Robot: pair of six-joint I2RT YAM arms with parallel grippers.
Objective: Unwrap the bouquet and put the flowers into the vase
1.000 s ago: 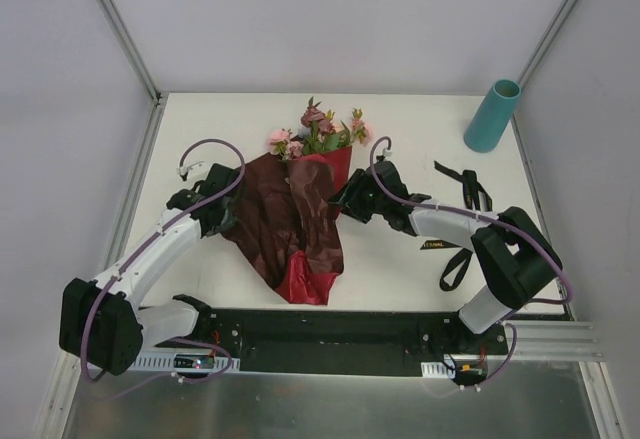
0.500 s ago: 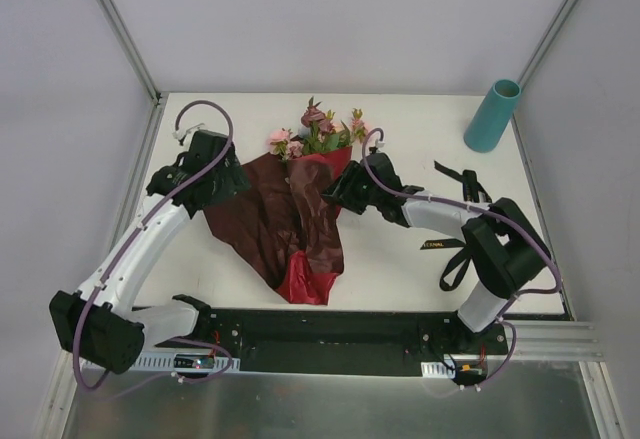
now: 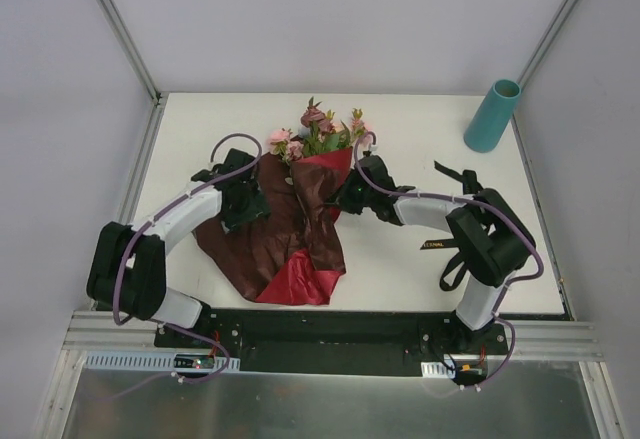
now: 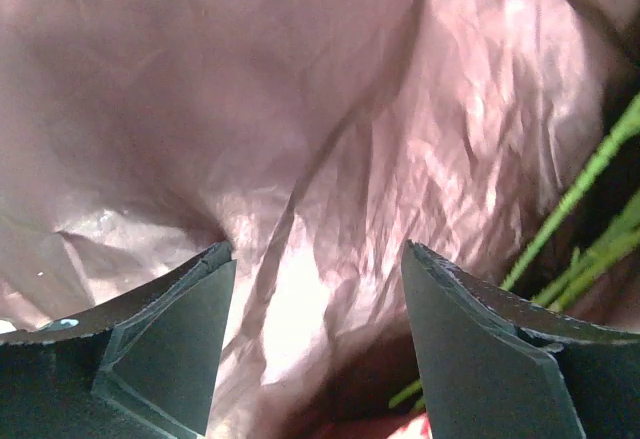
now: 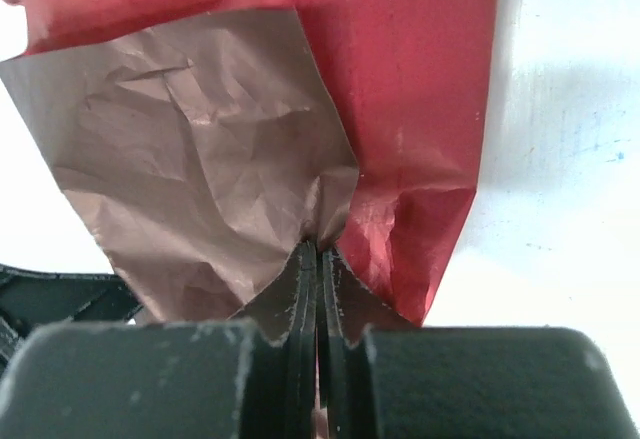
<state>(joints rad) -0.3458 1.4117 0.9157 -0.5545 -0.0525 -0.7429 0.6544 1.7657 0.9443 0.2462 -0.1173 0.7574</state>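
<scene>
On the white table [image 3: 420,119] the bouquet [image 3: 300,184] lies in the middle, a little to the left. Its maroon wrap [image 3: 285,244] is already spread open toward the near edge, and the black ribbon [image 3: 458,175] lies apart on the right. The vase [image 3: 492,116] stands in the far right corner, well apart from the bouquet. The flowers [image 3: 320,129] stick out at the far end of the wrap, and their green stems [image 4: 575,194] are still inside the paper.

The left gripper [image 4: 318,251] hangs over the left part of the wrap with the jaws apart and nothing between them. The right gripper [image 5: 318,249] is closed and pinches the right edge of the wrap.

The paper looks thin, light and creased, so I think it will slide and fold easily and could tear if pulled hard. The flowers look light, with thin stems that bend. The best place to take them is probably the bundle of stems, not the blooms.

One second ago the left gripper was at the left edge of the wrap. Now it is further right, over the paper and nearer the stems, and its jaws are wider. The right gripper was open beside the wrap and has now closed on the edge. The near left flap also lies flatter and wider.
</scene>
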